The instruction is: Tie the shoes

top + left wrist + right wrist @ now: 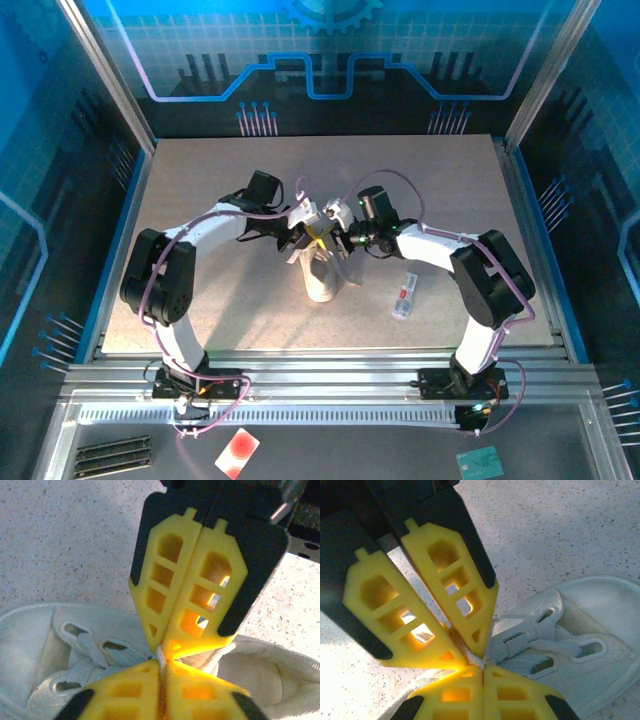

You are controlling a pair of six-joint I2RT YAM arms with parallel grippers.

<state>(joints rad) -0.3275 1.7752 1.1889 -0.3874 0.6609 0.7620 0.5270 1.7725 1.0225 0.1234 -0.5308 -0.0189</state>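
A small white sneaker (320, 278) lies mid-table with its toe away from the arms' bases; its eyelets and thin white laces (530, 642) are seen close up in both wrist views. My two grippers meet tip to tip just above its tongue. In the left wrist view, my left gripper (162, 663) is shut, with a bit of white lace (160, 654) pinched at its tips. My right gripper (483, 669) is shut too, holding lace (474, 656) where it touches the left gripper's fingers (470, 615). From above, the left gripper (306, 232) and right gripper (332, 238) hide the lacing.
A small flat white item with red marks (404, 296) lies on the table to the right of the sneaker. A red-marked card (237, 452) and a green card (481, 463) rest below the rail in front. Blue walls enclose the table.
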